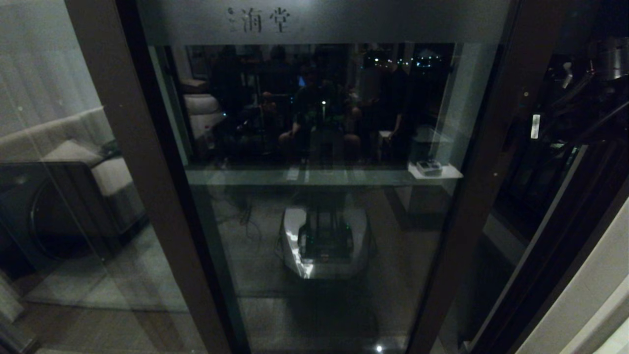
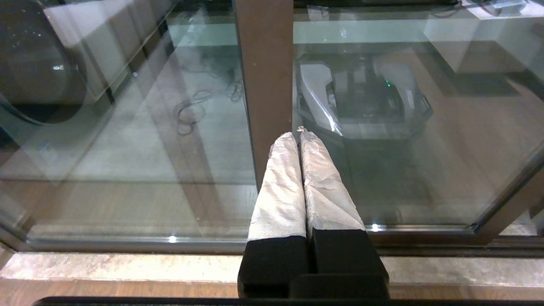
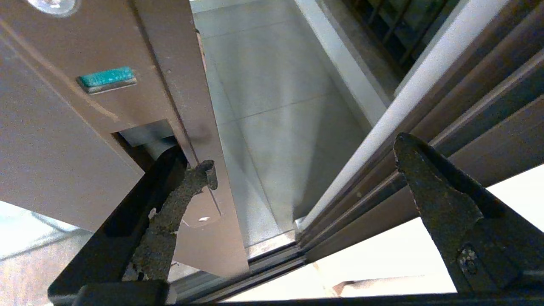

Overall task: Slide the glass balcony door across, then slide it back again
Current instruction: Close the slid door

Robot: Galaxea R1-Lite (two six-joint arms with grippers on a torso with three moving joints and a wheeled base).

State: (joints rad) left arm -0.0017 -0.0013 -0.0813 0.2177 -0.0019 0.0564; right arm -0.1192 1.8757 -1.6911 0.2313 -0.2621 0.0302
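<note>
The glass balcony door [image 1: 319,221] fills the head view, with a frosted band [image 1: 319,22] on top and dark brown stiles. An open gap separates its right stile [image 1: 471,196] from the jamb. In the right wrist view my right gripper [image 3: 304,155] is open. One finger [image 3: 187,191] reaches into the recessed handle slot [image 3: 144,136] of the door's edge stile [image 3: 76,161], the other finger [image 3: 429,187] hangs free by the jamb. My left gripper [image 2: 296,135] is shut on nothing, its taped tips at the door's other stile [image 2: 265,85], low near the floor track.
Left of the door is a fixed glass pane [image 1: 59,196] showing a sofa. The brown jamb rails [image 3: 446,127] and a white wall [image 1: 589,295] stand at the right. Pale balcony tiles [image 3: 272,106] show through the gap. A stone threshold [image 2: 127,265] runs under the glass.
</note>
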